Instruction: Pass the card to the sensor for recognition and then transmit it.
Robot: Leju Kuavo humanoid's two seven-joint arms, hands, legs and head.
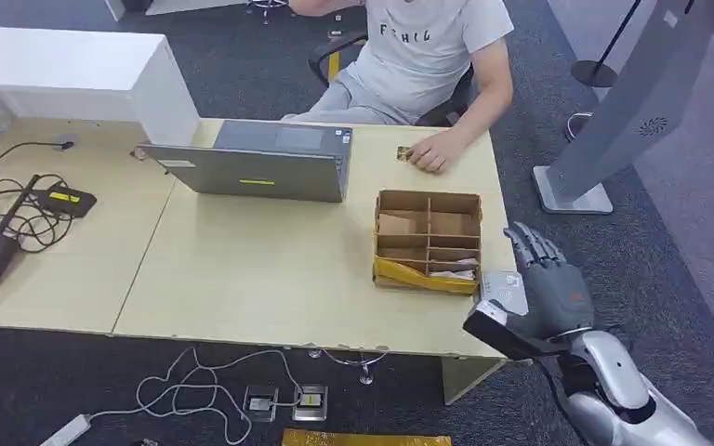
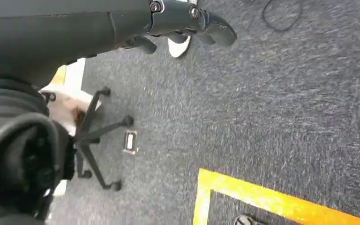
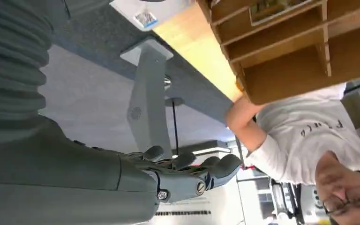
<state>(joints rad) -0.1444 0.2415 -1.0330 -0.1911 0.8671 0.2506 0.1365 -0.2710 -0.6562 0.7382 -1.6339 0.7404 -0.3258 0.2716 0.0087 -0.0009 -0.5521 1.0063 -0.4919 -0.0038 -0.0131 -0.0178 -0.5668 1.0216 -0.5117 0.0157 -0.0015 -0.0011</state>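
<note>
Right hand [image 1: 544, 283] empty, fingers apart, lower right beside box [image 1: 428, 240]. Card [image 1: 403, 154] under person's hand [image 1: 437, 151]: thin, stiff, light; pinch edge.

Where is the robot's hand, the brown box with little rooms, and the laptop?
right hand [image 1: 544, 283], head view, on the back of the hand beside the table's edge.
cardboard box [image 1: 428, 239], head view, on its middle divider.
laptop [image 1: 256, 175], head view, on the back of its lid.

The robot's right arm [image 1: 614, 390] is glossy silver, ending in a dark grey right hand [image 1: 544, 288] with an orange mark on its back. A ribbed grey cover wraps the wrist. The left hand [image 2: 187, 21] is dark grey, with small silver screws.
</note>
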